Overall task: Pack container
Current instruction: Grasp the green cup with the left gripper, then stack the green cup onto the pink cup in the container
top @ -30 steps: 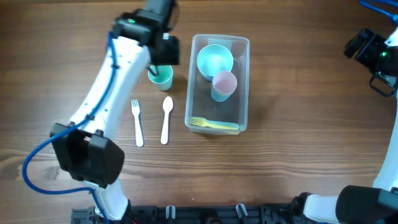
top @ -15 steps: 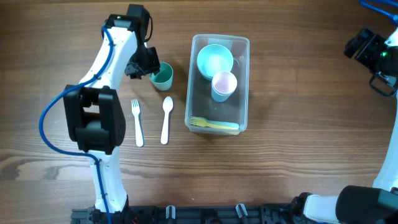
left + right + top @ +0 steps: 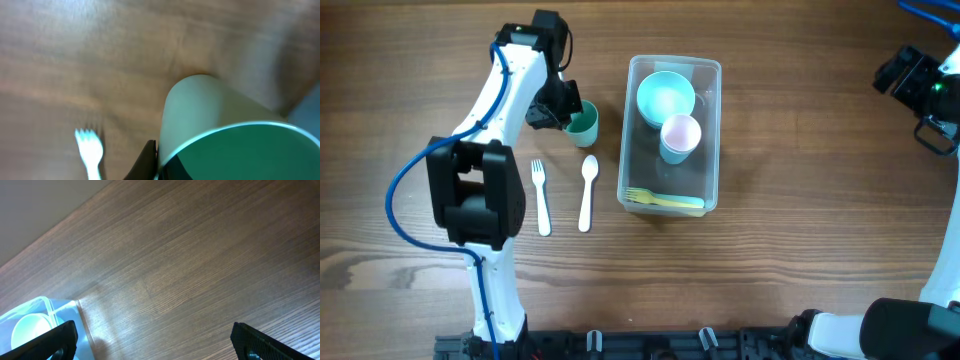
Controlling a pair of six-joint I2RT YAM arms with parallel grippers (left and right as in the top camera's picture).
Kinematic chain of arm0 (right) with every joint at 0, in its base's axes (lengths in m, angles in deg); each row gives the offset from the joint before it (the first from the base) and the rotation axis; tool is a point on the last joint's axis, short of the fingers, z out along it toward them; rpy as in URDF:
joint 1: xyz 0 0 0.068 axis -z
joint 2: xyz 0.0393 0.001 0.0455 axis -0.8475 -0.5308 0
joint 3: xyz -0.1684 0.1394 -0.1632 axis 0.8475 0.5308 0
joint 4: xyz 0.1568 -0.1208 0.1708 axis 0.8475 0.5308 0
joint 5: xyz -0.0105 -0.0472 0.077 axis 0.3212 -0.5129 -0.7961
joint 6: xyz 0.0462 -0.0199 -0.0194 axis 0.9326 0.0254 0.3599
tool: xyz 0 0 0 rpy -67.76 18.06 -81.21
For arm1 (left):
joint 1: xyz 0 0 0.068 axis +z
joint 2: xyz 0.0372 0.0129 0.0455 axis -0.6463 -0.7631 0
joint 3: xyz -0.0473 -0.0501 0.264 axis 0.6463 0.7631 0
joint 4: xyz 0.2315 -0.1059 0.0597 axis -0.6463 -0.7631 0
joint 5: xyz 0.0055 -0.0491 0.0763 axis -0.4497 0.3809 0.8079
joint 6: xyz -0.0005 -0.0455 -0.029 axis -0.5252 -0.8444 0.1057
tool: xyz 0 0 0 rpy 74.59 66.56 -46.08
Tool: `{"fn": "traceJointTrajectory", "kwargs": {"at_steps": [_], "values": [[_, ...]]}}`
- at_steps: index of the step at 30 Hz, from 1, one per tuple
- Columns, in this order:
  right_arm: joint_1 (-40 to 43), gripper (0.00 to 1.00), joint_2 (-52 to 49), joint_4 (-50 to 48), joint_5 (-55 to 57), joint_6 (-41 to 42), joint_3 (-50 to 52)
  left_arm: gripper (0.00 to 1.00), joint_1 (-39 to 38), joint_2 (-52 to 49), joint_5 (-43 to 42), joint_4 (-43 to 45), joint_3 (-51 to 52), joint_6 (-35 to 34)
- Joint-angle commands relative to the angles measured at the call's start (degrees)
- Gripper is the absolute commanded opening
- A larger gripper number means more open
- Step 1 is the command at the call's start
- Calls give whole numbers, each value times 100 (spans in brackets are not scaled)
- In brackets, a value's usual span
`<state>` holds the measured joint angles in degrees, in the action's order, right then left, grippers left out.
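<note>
The clear container (image 3: 710,150) stands right of the table's middle, holding a blue bowl (image 3: 666,97), a pink cup (image 3: 680,135) and a yellow fork (image 3: 665,200). A green cup (image 3: 585,125) stands just left of it. My left gripper (image 3: 563,110) is shut on that cup's left rim. In the left wrist view the green cup (image 3: 215,120) fills the lower right, with one dark finger (image 3: 147,162) pressed on its outer wall. My right gripper (image 3: 155,345) is open over bare wood at the far right, with the container (image 3: 45,307) at the view's lower left.
A white fork (image 3: 541,197) and a white spoon (image 3: 587,192) lie side by side on the wood below the green cup; the white fork (image 3: 90,147) also shows blurred in the left wrist view. The right arm (image 3: 920,85) sits at the table's far right edge.
My left gripper has come down beside the green cup and closed onto its rim. The right arm has not moved.
</note>
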<state>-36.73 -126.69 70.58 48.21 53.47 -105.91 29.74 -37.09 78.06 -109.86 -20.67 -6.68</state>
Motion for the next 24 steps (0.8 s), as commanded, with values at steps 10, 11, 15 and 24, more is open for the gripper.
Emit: {"fn": "traceJointTrajectory", "kwargs": {"at_steps": [10, 11, 15, 24], "values": [[-2, 100, -55, 0, -26, 87, -7, 4, -2369, 1690, 15, 262, -857, 745], [-2, 100, -55, 0, -26, 85, -7, 4, -2461, 1537, 20, 315, -855, 748], [-2, 100, -55, 0, -26, 85, -7, 4, -2483, 835, 140, 321, -852, 745], [-2, 100, -55, 0, -26, 87, -7, 30, -2483, 221, 317, 229, -848, 743]]}}
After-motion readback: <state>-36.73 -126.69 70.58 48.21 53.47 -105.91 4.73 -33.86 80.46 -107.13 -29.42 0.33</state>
